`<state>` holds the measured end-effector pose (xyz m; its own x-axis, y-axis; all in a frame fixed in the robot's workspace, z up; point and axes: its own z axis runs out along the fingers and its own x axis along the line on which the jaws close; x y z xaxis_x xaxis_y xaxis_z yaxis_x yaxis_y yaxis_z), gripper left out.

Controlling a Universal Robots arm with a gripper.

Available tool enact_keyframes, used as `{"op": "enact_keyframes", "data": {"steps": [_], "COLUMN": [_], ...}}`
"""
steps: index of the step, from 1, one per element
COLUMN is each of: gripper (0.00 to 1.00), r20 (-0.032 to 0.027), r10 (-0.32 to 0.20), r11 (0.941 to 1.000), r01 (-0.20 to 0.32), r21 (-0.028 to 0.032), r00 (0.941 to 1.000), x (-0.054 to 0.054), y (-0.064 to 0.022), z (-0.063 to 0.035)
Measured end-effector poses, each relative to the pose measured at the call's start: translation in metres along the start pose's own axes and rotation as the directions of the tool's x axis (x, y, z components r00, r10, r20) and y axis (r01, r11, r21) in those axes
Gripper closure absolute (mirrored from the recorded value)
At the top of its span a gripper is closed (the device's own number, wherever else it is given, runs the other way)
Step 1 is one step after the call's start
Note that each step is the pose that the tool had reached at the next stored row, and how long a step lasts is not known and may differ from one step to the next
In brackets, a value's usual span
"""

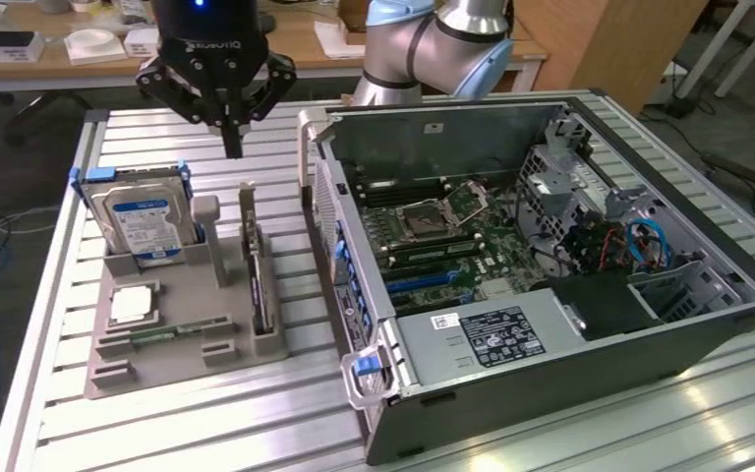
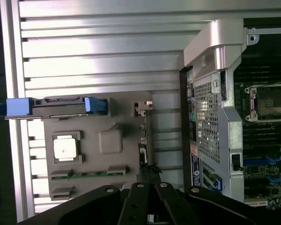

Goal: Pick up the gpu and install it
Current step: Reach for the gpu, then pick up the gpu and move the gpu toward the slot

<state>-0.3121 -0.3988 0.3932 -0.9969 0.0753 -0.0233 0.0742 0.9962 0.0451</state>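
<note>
We are looking over a slatted aluminium table that is carrying an open desktop computer case and, just beside it on the exterior view's left, a grey parts holder. The silver-blue arm is reaching in from behind the case and pointing its black gripper straight down, well above the holder's far end. A hard drive is standing upright in the holder's far corner. The gpu is standing on its long edge in the slot nearest the case, its long axis running alongside the case wall, towards and away from the exterior camera. We are judging that it lies below the fingertips and a little nearer that camera, roughly in line with them. The fingers are pressed together and are gripping nothing.
</note>
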Motion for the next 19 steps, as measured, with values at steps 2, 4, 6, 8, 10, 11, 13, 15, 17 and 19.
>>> {"op": "enact_keyframes", "data": {"steps": [2,4,6,8,10,11,13,15,17,19], "gripper": [0.90,0.90,0.90,0.90,0.90,0.90,0.90,0.89,0.77,0.71], "r20": [0.0000,-0.0001,0.0000,0.0000,-0.0001,0.0000,-0.0001,0.0000,0.0000,-0.0001], "r10": [0.000,0.000,0.000,0.000,0.000,0.000,0.000,0.000,0.000,0.000], "r11": [1.0000,1.0000,1.0000,1.0000,1.0000,1.0000,1.0000,1.0000,1.0000,1.0000], "r01": [0.000,0.000,0.000,0.000,0.000,0.000,0.000,0.000,0.000,0.000], "r21": [0.0000,0.0000,0.0001,0.0001,0.0001,0.0000,0.0000,0.0001,0.0000,0.0000], "r00": [1.0000,1.0000,1.0000,1.0000,1.0000,1.0000,1.0000,1.0000,1.0000,1.0000], "x": [0.0000,0.0000,0.0000,0.0001,0.0000,0.0000,0.0000,0.0000,0.0000,0.0001], "y": [0.0000,0.0000,0.0000,0.0000,0.0000,0.0000,0.0000,0.0000,0.0000,0.0000], "z": [0.0000,0.0000,0.0000,0.0000,-0.0001,0.0000,0.0000,0.0000,0.0000,0.0000]}}
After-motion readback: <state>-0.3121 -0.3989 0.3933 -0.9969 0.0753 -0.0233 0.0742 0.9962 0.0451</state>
